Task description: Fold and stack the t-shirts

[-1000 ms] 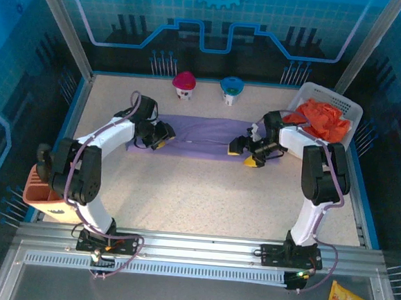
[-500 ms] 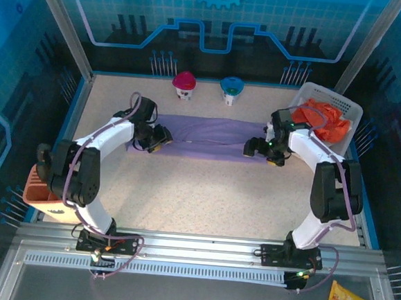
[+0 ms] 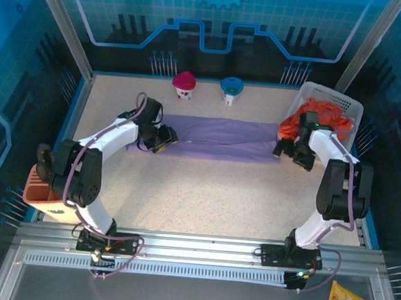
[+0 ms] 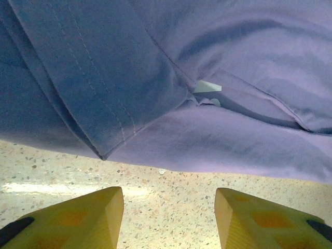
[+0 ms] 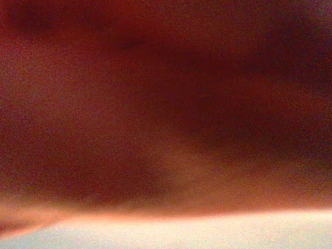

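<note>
"Well, starting at the left: the left gripper point(image 4: 168, 210) has its yellow fingers parted with nothing between them. It hangs over the left part of the lavender t-shirt point(image 3: 219, 136), near its front edge."

"And the shirt itself?"

"Flat on the far half of the table, a long band with its axis running left to right between the two arms. A stitched sleeve fold and a small white tag point(image 4: 207, 86) lie by the left gripper, so I'd guess the neck is toward that end (a guess only)."

"The right side?"

"The right gripper point(image 3: 294, 152) is at the band's right end, beside the white basket point(image 3: 344, 104) of orange-red t-shirts point(image 3: 322, 118). Its fingers are parted."

"So how should it fold?"

"Take both ends level, lift together, and keep the cloth taut so the crease lands straight."
</note>
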